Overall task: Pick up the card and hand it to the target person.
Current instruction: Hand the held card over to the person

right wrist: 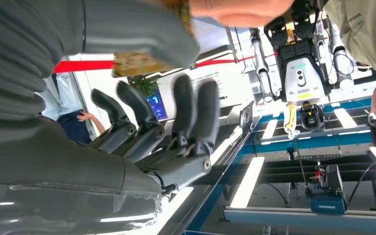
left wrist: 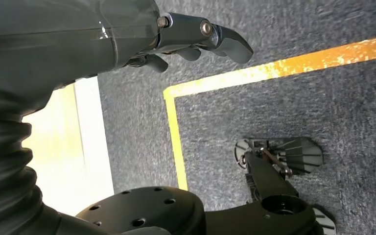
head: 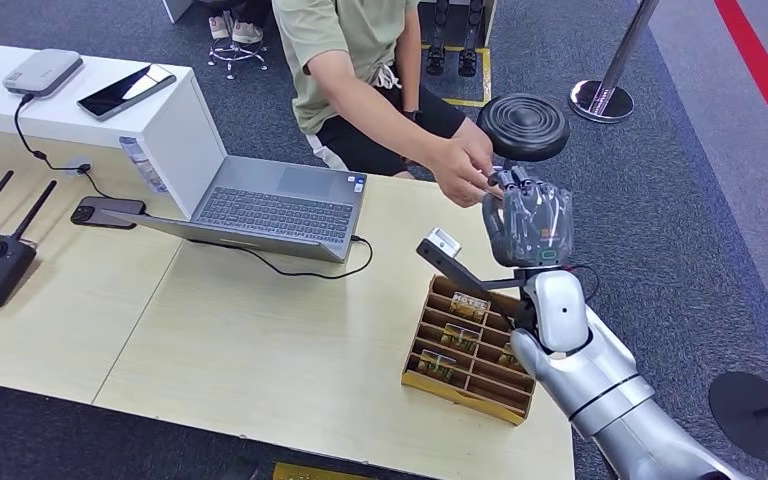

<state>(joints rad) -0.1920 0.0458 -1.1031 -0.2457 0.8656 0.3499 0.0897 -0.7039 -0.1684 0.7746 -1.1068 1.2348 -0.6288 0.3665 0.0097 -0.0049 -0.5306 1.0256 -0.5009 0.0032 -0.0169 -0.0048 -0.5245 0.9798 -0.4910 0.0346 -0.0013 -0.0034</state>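
Right hand [head: 528,222] raised over table edge, card [right wrist: 144,62] pinched under thumb; person's hand [head: 463,165] touching it. Card thin, light, slippery: keep edge pinch. Left hand [left wrist: 127,39] empty, fingers loosely curled

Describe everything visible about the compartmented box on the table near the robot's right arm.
The brown cardboard divider box sits flat near the light wooden table's front right corner. Thin partitions split it into rows of narrow slots. Several slots hold small yellowish-green cards, standing on edge; others look empty. The silver right arm crosses above its right side and hides part of it; whether they touch cannot be told. A dark bracket overhangs its far edge.
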